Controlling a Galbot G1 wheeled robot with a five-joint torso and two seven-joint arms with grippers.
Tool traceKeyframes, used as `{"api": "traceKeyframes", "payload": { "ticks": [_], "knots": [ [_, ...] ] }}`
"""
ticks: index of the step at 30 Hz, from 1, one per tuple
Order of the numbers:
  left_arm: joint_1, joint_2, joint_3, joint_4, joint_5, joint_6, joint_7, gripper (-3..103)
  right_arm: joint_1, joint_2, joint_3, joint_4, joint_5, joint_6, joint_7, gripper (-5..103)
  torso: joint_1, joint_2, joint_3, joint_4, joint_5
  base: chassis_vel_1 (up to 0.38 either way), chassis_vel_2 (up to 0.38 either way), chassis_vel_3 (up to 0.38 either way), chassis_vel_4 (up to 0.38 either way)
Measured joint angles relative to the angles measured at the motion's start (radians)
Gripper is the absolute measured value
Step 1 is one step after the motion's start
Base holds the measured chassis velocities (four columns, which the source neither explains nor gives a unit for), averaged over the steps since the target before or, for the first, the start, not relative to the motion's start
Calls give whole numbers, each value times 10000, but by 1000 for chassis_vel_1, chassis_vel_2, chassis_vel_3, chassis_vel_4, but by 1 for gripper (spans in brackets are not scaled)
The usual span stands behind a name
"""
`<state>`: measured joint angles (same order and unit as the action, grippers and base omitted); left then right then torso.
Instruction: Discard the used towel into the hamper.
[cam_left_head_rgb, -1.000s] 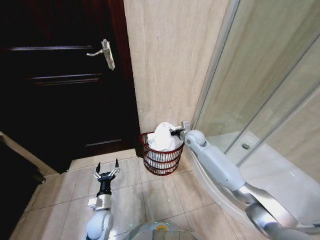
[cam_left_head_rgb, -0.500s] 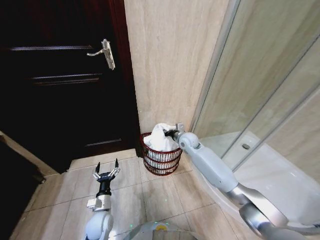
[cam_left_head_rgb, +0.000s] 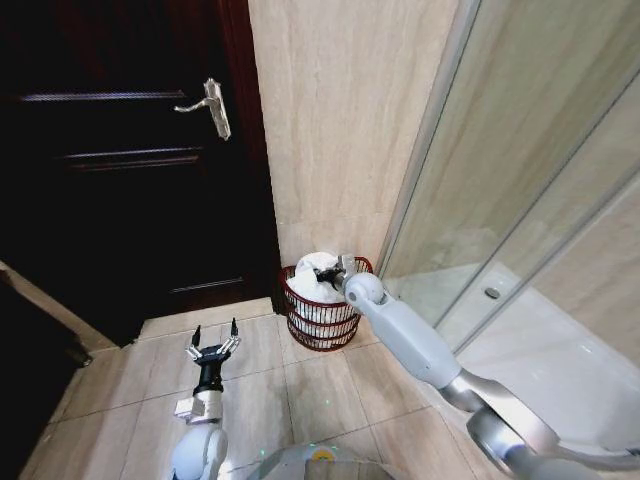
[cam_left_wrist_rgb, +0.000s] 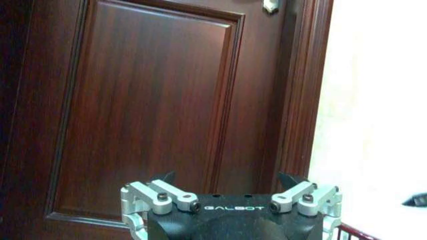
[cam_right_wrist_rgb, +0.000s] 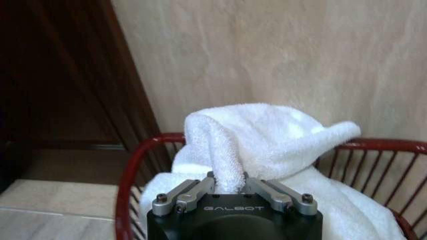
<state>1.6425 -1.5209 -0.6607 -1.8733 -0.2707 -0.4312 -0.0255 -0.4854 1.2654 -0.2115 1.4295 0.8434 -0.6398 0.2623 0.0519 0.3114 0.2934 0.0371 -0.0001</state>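
Both grippers are showing: my right gripper (cam_right_wrist_rgb: 227, 186) is pinching a fold of the white towel (cam_right_wrist_rgb: 267, 145) inside the hamper (cam_left_head_rgb: 322, 318), left gripper (cam_left_head_rgb: 212, 347) idling spread-fingered beside it, and I'm fearing the cloth snagging and lifting out

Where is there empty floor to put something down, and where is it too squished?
Free: the tiled floor between the dark door and the left gripper, and the tiles between that gripper and the hamper. Crowded: the hamper, heaped with the white towel, which the right gripper pinches above its rim, tight in the corner by the glass shower screen.
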Motion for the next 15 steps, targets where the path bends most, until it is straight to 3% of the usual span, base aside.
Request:
{"api": "traceKeyframes", "payload": {
  "ticks": [15],
  "knots": [
    [153,11,7,-60,88,-36,3,100,-211,264,220,-993,-571,-389,-102,8,0,0,0,-1,1,0,0,0,0]
  ]
}}
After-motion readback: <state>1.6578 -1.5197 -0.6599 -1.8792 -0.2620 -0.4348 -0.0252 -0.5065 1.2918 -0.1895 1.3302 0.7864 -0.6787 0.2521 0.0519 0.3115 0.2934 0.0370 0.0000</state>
